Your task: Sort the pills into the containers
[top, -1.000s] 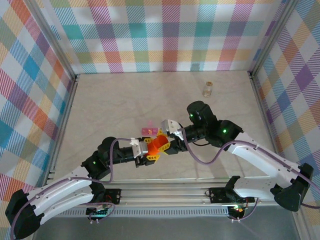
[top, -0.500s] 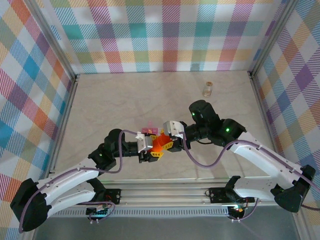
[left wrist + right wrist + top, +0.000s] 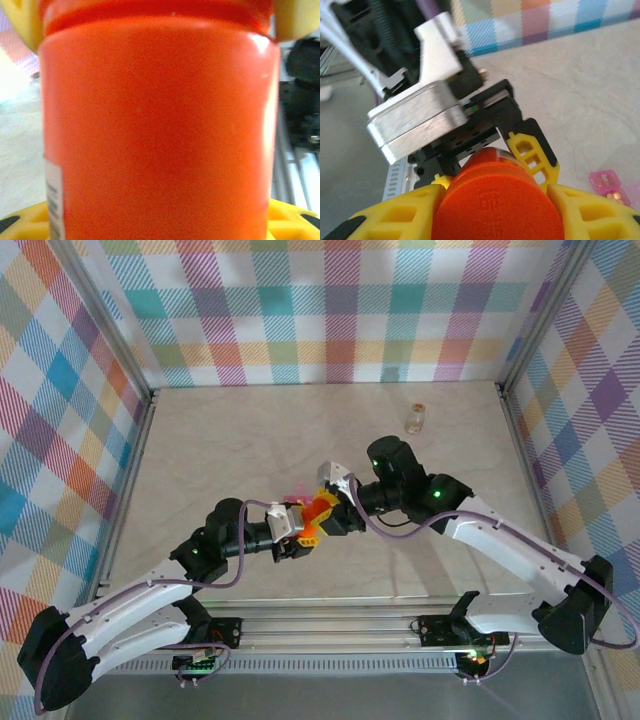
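One orange bottle (image 3: 318, 512) is held over the desk (image 3: 200, 460) by two arms, left gripper (image 3: 303, 531) clamped on its body, right gripper (image 3: 326, 506) on its cap. One pink pill box (image 3: 605, 181) lies on the desk just beyond; one glass vial (image 3: 416, 418) stands well apart.

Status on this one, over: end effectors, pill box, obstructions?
Left end effector shut on orange plastic bottle. Right end effector shut on round orange cap. Flat pink plastic pill box on table beside them, untouched. Small clear vial far back, no obstruction.

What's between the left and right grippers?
The orange bottle: the left gripper grips its body, the right gripper its cap. The top view shows it.
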You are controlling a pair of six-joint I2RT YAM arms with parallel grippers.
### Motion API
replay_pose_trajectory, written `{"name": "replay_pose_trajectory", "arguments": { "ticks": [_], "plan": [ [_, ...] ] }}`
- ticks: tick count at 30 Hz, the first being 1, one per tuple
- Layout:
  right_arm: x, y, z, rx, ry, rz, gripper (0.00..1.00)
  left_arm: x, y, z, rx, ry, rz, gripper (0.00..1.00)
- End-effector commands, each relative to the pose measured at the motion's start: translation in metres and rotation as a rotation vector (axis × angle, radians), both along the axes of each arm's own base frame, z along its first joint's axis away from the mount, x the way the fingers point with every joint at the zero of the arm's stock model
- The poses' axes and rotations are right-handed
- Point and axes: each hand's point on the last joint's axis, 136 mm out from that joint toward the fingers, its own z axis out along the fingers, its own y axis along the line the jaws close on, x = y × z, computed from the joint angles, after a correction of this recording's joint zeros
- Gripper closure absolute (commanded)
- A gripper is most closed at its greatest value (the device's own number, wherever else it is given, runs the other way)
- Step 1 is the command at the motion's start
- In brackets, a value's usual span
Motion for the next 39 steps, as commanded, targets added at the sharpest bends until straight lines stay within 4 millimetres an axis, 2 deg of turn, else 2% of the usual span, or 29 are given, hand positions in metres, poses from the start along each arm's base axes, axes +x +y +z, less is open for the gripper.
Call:
{"name": "replay_pose_trajectory", "arguments": {
  "ticks": [1,6,11,15,20,33,39],
  "plan": [
    [-0.011,-0.003,-0.064,-0.196,0.339,-0.165,0.73,0.021,0.018,0.124,-0.281,-0.361,0.160,1.00],
    [0.020,-0.005,-0.063,-0.185,0.460,-0.455,0.73,0.020,0.013,0.109,-0.231,-0.352,0.142,1.00],
    [0.036,0.003,-0.049,-0.067,0.553,-0.570,0.69,0.016,0.013,0.101,-0.211,-0.369,0.134,1.00],
    [0.054,0.006,-0.041,-0.044,0.557,-0.656,0.61,0.011,0.012,0.096,-0.209,-0.371,0.110,1.00],
    [0.070,0.010,-0.037,-0.023,0.530,-0.709,0.51,0.002,0.018,0.097,-0.237,-0.376,0.108,1.00],
    [0.104,0.010,-0.048,-0.033,0.424,-0.830,0.48,0.001,0.024,0.090,-0.241,-0.362,0.134,1.00],
    [0.110,0.020,-0.035,-0.019,0.407,-0.807,0.47,0.005,0.023,0.074,-0.202,-0.329,0.144,1.00]
  ]
}}
